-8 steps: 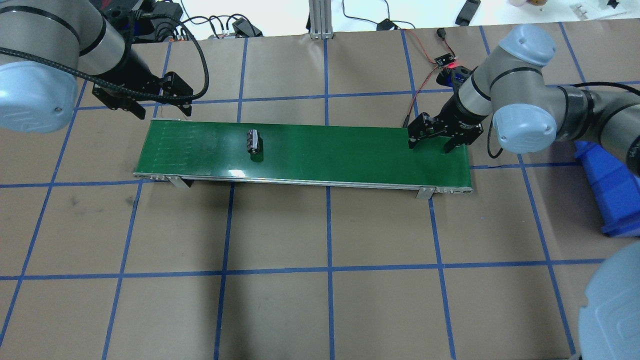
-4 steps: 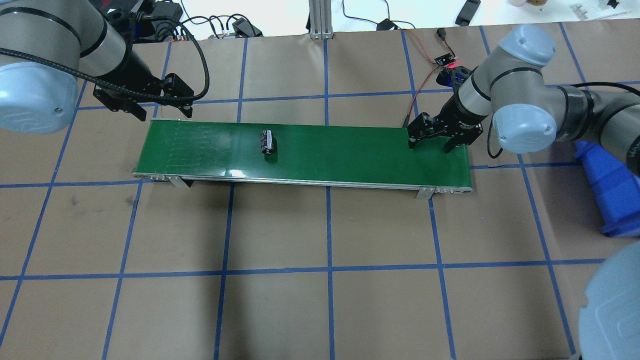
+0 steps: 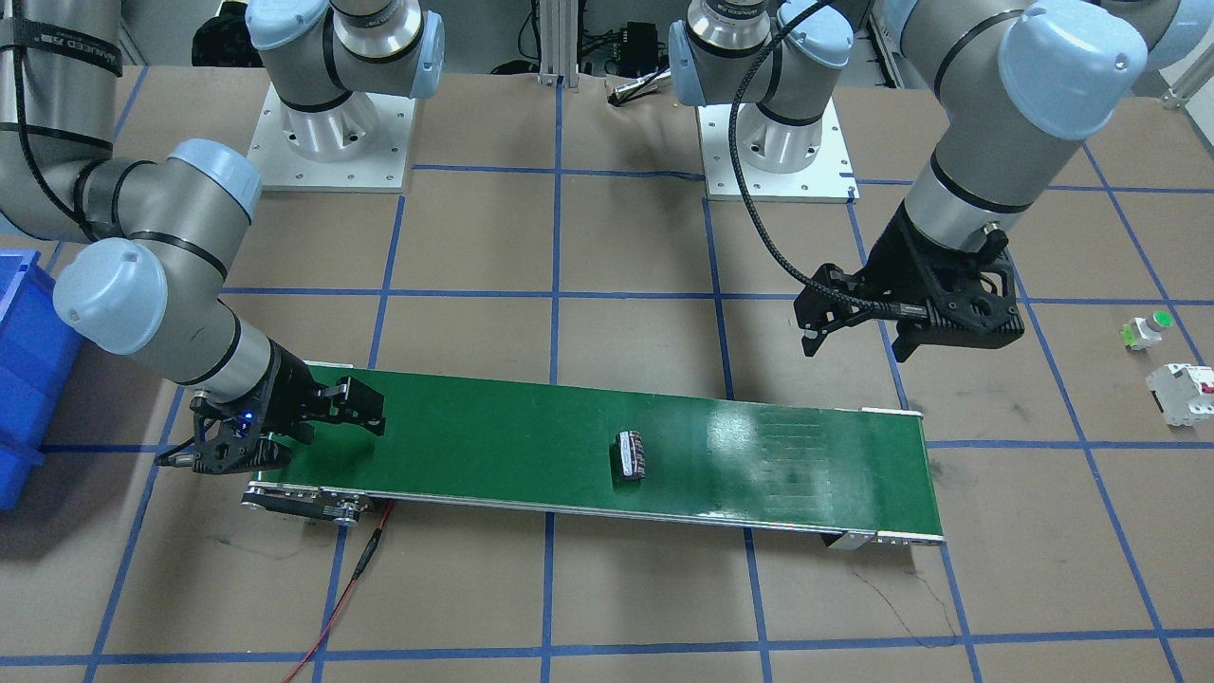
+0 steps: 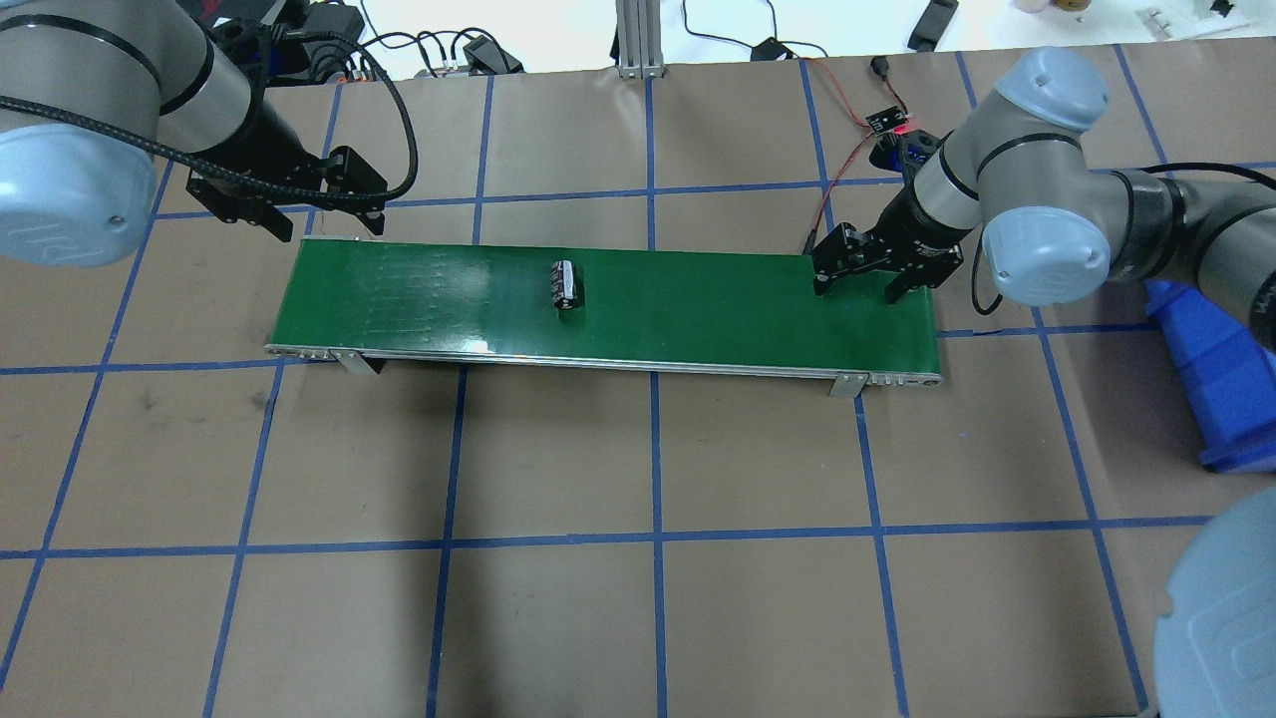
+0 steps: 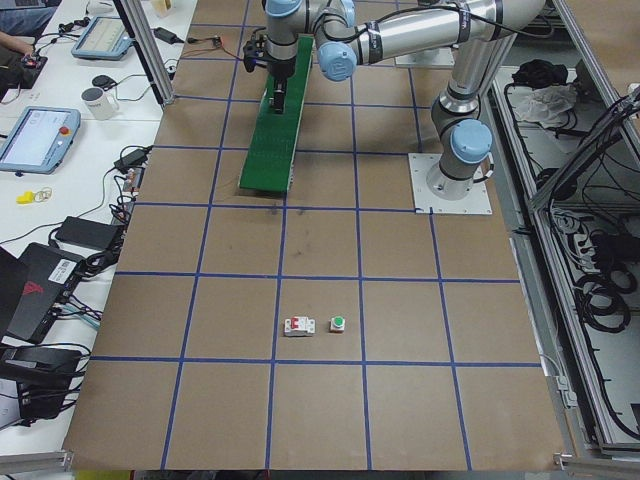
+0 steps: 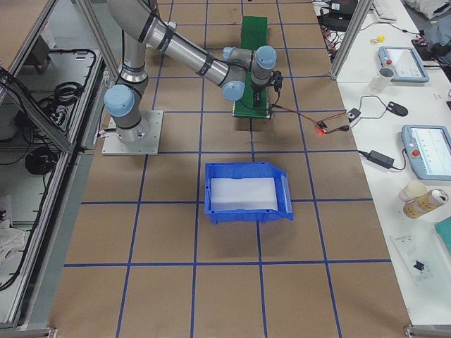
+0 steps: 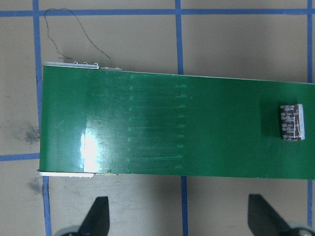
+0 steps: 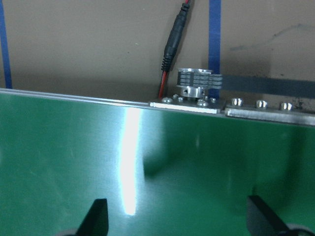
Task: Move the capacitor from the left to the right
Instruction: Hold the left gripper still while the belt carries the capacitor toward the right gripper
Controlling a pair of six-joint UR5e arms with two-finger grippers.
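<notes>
The capacitor (image 4: 567,284), a small black stub with pale stripes, lies on the green conveyor belt (image 4: 718,314) left of its middle. It also shows in the front view (image 3: 631,454) and at the right edge of the left wrist view (image 7: 291,122). My left gripper (image 4: 327,221) is open and empty, hovering just behind the belt's left end (image 3: 854,349). My right gripper (image 4: 855,292) is open and empty, low over the belt's right end (image 3: 275,429). The right wrist view shows bare belt (image 8: 197,167) between the fingers, with no capacitor in it.
A blue bin (image 4: 1211,379) stands on the table right of the belt. A white breaker (image 3: 1181,394) and a small green-capped part (image 3: 1145,329) lie on the table far to my left. A red-black cable (image 4: 847,160) runs behind the belt's right end.
The capacitor has travelled rightward along the belt, from near the left third toward the middle. Both arms have stayed put with their grippers open.
</notes>
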